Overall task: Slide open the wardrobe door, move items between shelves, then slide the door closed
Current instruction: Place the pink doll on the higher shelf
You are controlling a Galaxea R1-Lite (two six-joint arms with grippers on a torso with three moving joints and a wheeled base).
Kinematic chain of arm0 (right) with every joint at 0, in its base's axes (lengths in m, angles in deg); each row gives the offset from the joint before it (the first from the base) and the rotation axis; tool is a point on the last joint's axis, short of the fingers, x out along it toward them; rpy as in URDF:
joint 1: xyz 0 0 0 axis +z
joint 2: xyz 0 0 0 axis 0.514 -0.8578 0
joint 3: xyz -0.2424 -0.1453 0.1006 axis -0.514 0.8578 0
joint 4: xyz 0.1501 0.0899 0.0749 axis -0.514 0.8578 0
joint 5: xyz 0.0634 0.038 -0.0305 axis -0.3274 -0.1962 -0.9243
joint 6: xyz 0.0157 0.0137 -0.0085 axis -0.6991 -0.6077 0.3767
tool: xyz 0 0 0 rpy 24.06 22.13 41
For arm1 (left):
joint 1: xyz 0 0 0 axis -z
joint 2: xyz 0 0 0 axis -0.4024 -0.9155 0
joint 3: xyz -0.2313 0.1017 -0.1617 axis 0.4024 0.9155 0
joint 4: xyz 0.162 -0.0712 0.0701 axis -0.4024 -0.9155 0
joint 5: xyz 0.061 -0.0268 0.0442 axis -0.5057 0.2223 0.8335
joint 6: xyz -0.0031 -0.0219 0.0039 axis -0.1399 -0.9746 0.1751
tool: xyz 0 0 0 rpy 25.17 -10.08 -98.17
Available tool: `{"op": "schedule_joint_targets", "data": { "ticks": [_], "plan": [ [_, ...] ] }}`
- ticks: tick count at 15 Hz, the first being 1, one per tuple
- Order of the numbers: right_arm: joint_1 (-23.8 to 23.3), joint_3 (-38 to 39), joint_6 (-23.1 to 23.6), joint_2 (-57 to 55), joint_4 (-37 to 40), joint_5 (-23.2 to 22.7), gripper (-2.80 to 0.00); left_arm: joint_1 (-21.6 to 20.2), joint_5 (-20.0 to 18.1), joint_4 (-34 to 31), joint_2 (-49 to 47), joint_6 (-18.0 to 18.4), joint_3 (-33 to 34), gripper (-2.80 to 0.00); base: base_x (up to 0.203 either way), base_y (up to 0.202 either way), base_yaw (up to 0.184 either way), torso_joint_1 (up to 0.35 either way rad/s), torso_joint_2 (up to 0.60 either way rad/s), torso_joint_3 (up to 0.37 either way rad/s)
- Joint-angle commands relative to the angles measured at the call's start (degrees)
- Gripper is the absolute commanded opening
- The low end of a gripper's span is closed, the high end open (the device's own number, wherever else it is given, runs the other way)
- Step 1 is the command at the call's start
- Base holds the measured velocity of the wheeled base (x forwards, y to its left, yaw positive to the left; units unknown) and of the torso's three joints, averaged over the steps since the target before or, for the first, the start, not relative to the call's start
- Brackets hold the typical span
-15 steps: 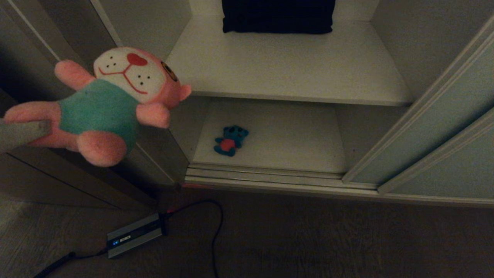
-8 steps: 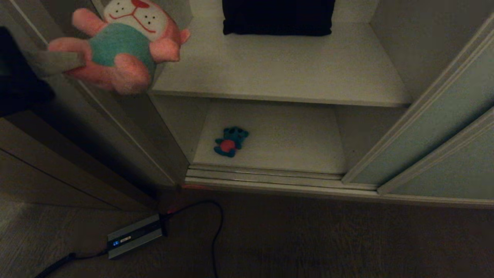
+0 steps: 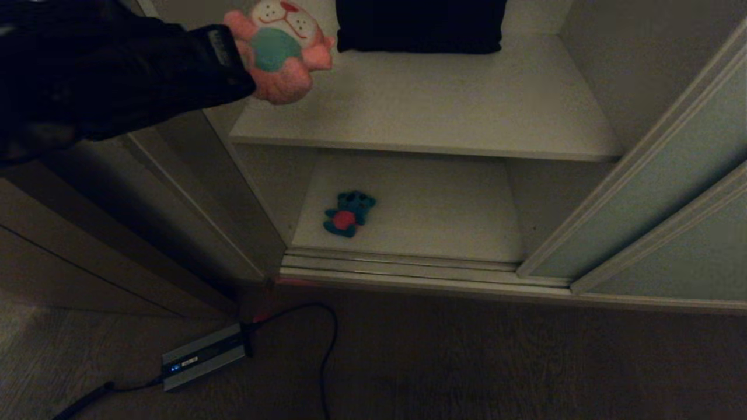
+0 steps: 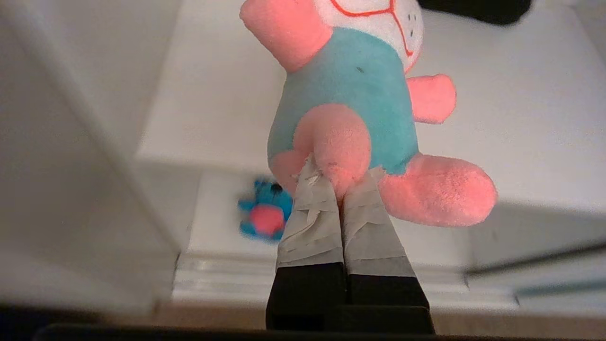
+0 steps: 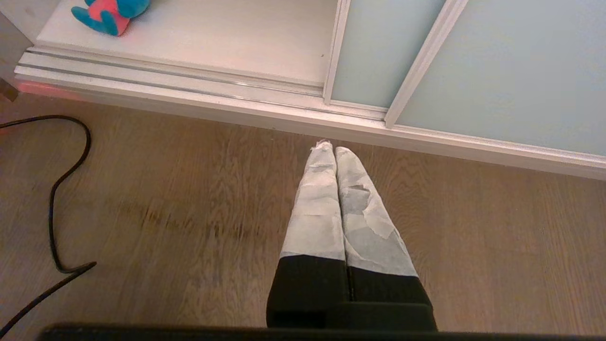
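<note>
Head view: the pink plush toy (image 3: 280,49), with a white face and teal belly, hangs over the far left of the upper shelf (image 3: 432,111). The small teal toy (image 3: 349,213) lies on the lower shelf (image 3: 420,216). Left wrist view: the left gripper (image 4: 337,176) pinches tight on the pink toy's leg. Right wrist view: the right gripper (image 5: 330,148) is closed, holding nothing, over the wood floor (image 5: 189,213) near the sliding wardrobe door (image 5: 497,71).

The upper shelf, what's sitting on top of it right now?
On the upper shelf a dark folded cloth lies at the back. The pink plush toy hangs above its front left corner, pinched by the left claw, not resting. What lies behind the cloth is hidden.
</note>
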Motion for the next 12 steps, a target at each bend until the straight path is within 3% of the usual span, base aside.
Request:
{"op": "schedule_joint_targets", "data": {
  "ticks": [1,6,8,12],
  "plan": [
    [0.0,0.18,0.02,-0.07,-0.01,-0.02,-2.8,-0.59,0.02,1.44,-13.94,-0.02,-7.65,-2.8,0.0,0.0,0.0,0.0,0.0,0.0],
    [0.0,0.18,0.02,-0.07,-0.01,-0.02,-2.8,-2.94,-0.3,2.42,-29.94,1.31,-25.51,-2.8,0.0,0.0,0.0,0.0,0.0,0.0],
    [0.0,0.18,0.02,-0.07,-0.01,-0.02,-2.8,-4.05,-1.81,3.9,-31.9,4.7,-26.52,-2.8,0.0,0.0,0.0,0.0,0.0,0.0],
    [0.0,0.18,0.02,-0.07,-0.01,-0.02,-2.8,-5.11,-1.98,8.17,-33.48,5.05,-26.43,-2.8,0.0,0.0,0.0,0.0,0.0,0.0]
  ]
}}
